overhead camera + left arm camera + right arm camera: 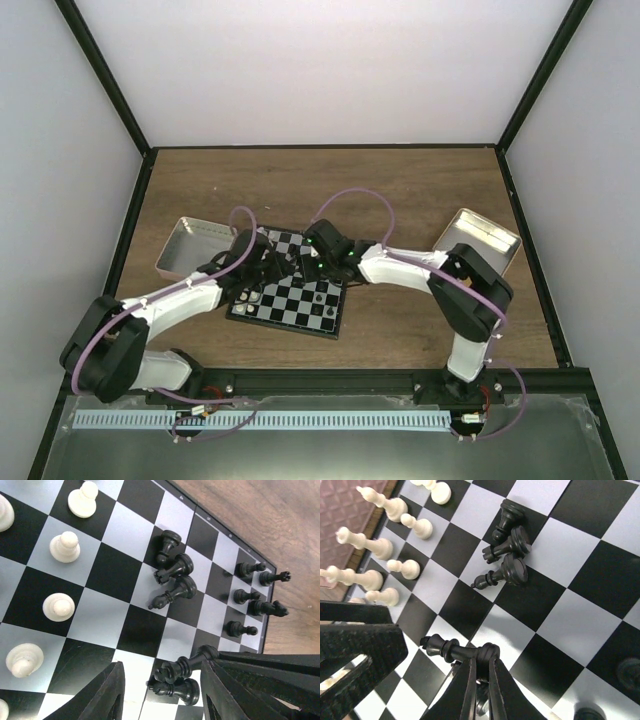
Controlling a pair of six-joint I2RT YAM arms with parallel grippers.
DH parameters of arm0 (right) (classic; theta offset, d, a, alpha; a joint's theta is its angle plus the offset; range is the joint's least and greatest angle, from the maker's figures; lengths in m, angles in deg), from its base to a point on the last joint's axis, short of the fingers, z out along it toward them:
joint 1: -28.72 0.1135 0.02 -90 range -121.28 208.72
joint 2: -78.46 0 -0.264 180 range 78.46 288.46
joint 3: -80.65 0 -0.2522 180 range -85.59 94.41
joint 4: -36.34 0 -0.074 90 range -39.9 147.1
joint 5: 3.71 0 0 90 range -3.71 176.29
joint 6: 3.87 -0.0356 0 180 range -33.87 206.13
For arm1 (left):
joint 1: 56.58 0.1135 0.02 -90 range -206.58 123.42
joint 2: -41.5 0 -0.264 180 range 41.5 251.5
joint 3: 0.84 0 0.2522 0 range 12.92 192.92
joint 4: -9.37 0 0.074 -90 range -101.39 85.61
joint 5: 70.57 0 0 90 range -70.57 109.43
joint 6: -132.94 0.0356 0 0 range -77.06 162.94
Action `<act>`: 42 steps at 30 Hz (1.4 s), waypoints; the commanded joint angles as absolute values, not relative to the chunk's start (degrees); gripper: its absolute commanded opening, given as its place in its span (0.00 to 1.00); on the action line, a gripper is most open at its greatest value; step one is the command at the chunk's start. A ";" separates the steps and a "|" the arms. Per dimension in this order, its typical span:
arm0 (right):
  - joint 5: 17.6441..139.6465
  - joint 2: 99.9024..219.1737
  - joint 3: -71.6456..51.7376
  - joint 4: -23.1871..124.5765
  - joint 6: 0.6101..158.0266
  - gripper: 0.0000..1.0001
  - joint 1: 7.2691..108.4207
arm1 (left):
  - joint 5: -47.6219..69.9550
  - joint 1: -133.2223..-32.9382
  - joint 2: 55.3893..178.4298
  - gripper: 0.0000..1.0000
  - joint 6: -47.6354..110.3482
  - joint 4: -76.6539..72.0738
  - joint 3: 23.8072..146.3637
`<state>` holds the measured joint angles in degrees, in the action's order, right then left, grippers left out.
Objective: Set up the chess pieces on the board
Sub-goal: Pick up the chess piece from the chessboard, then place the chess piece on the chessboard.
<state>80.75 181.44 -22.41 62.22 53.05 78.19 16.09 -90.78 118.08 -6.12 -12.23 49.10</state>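
Over the board (290,318) on the counter, the left gripper (165,700) has its jaws partway apart, straddling a fallen black piece (176,689) without gripping it. The right gripper (481,674) pinches a tall black piece (451,649). Lift it straight and stand it on the board's black back row. No writing is legible.

1. The small black-and-white checked board (102,572) lies flat.
2. Cream chess pieces (64,547) stand along one side.
3. Three black pieces (175,582) huddle mid-board; more line the opposite edge.
4. One tall black piece (447,650) leans sideways, pinched at its base.
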 commanded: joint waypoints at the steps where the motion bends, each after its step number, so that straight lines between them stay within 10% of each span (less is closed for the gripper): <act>1: 76.94 176.79 -25.05 56.80 51.33 0.01 76.72 | 15.43 -90.59 115.04 0.45 -8.02 -8.45 48.06; 16: 62.18 163.59 -35.49 43.02 47.38 0.01 71.30 | 5.13 -90.33 107.02 0.50 -10.78 3.34 44.72; 29: 60.20 161.36 -36.46 42.72 46.58 0.01 70.33 | 4.04 -90.22 106.65 0.08 -9.02 5.01 45.17; 36: 76.99 157.87 -35.69 52.44 45.43 0.51 70.38 | 6.61 -90.62 109.64 0.07 -3.76 -2.91 49.82; 42: 98.53 151.96 -38.57 61.77 42.77 0.62 70.29 | 13.58 -94.92 115.51 0.07 2.11 -13.62 58.35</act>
